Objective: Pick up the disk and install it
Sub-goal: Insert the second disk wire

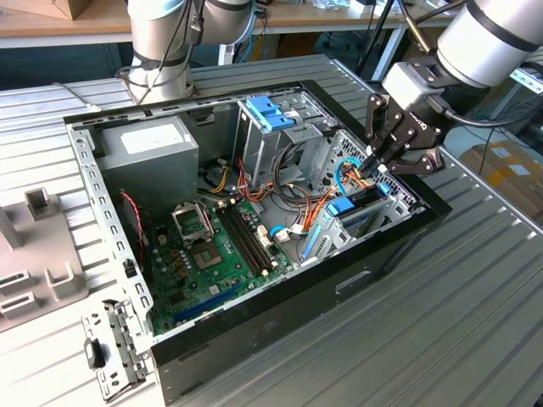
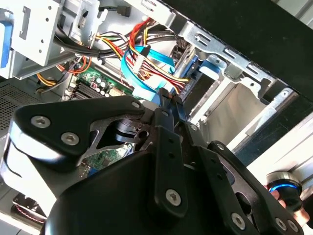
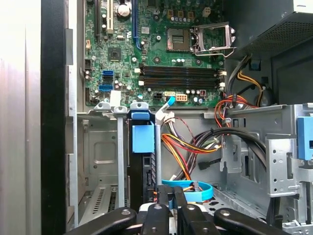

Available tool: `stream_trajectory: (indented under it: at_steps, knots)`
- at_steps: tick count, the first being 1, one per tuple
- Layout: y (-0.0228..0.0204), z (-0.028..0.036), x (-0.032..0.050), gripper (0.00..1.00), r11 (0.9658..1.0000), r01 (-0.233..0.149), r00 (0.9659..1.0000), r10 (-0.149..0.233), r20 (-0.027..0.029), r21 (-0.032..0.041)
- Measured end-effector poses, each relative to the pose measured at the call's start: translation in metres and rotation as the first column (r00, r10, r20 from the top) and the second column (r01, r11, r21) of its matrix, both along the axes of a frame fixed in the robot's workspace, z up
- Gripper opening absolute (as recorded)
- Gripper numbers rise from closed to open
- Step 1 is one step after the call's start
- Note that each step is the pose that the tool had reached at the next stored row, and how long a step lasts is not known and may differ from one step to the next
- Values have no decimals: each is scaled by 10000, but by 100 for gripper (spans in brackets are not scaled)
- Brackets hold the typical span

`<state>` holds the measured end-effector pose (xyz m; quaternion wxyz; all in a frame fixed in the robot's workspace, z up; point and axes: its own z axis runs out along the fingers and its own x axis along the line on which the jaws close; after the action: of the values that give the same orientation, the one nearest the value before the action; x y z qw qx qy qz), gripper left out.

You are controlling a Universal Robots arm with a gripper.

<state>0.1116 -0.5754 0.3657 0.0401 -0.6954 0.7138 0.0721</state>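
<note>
Currently: my black gripper (image 1: 379,161), fingers pinched together on something thin. Item: the disk (image 3: 142,161), dark metal with blue plastic rails, upright inside the grey metal bay (image 3: 100,152). Advice: press squarely, avoid the cables (image 3: 188,147).

Ribbed grey metal table (image 1: 475,322); wooden bench (image 1: 51,21) behind

The arm (image 1: 488,30) is silvery-grey and tubular with a black band. Its gripper (image 1: 383,161) is matte black, with angular linkage plates fastened by silver screws (image 2: 70,139).
</note>
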Motion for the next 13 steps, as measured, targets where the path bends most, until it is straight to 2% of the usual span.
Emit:
stream_trajectory:
  at_steps: [4,8,13]
  knots:
    - [-91,-23,-25,16,10000,0,10000,0,0,1]
    - [-124,-62,-53,16,10000,-2,10000,2,0,0]
    - [-130,-98,-68,16,10000,1,10000,-1,0,5]
